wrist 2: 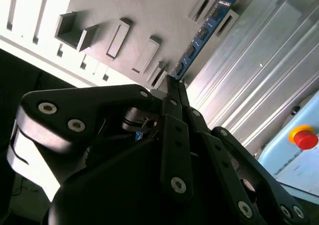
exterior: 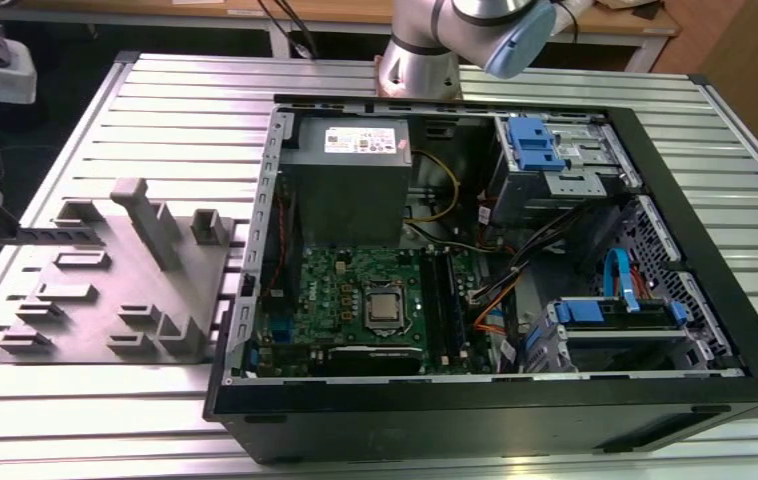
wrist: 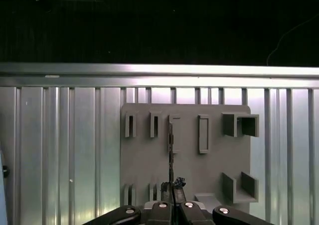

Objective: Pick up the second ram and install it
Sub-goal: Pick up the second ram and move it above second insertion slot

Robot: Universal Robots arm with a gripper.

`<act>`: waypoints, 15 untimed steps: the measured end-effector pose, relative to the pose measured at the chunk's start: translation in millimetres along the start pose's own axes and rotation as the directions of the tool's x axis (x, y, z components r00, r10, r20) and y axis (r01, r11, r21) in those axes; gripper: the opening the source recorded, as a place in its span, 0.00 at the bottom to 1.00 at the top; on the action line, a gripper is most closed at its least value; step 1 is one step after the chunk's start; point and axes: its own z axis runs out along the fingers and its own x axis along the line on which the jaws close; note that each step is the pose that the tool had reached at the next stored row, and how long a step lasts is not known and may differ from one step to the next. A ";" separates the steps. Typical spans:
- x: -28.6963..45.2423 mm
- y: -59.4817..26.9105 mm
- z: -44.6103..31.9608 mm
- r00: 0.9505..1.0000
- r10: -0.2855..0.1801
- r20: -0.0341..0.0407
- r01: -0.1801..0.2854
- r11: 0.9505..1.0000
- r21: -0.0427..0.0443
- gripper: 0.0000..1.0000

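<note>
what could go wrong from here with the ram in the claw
The claw pinches the thin blue memory stick by one end, so it may pivot or slip. The grey slotted holder's tall posts stand close and could snag it. Loose cables crowd the motherboard's black slots.

The black tool (wrist 2: 173,83) is pinched tight on one end of the second ram (wrist 2: 202,33), its blue board reaching over the grey slotted holder (wrist 2: 144,11). Beside that lies the ribbed metal tabletop (wrist 2: 259,60), and a red button (wrist 2: 304,137) sits on a pale blue box
</note>
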 end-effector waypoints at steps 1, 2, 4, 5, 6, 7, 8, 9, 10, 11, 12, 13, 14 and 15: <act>-0.2 0.0 -3.0 1.000 0.000 0.001 0.000 1.000 0.000 0.09; -0.5 0.0 -6.1 1.000 0.000 0.001 0.000 1.000 0.001 0.09; -1.0 0.1 -12.5 1.000 0.000 0.002 0.000 1.000 0.002 0.09; -1.3 0.1 -15.7 1.000 0.000 0.003 0.000 1.000 0.002 0.09; -1.6 0.1 -18.9 1.000 0.000 0.003 0.000 1.000 0.002 0.09; -1.8 0.1 -22.1 1.000 0.000 0.003 0.000 1.000 0.003 0.09; -2.1 0.2 -25.3 1.000 0.000 0.004 0.000 1.000 0.003 0.09; -2.4 0.2 -28.5 1.000 0.000 0.004 0.000 1.000 0.004 0.09; -2.6 0.2 -31.7 1.000 0.000 0.004 0.000 1.000 0.004 0.09; -2.9 0.2 -34.9 1.000 -0.001 0.005 0.000 1.000 0.005 0.09; -3.2 0.3 -38.3 1.000 -0.001 0.005 0.001 1.000 0.005 0.09; -3.4 0.3 -41.5 1.000 -0.001 0.006 0.001 1.000 0.006 0.09; -3.7 0.3 -44.7 1.000 -0.001 0.006 0.001 1.000 0.006 0.09; -3.9 0.3 -47.8 1.000 -0.001 0.006 0.001 1.000 0.007 0.09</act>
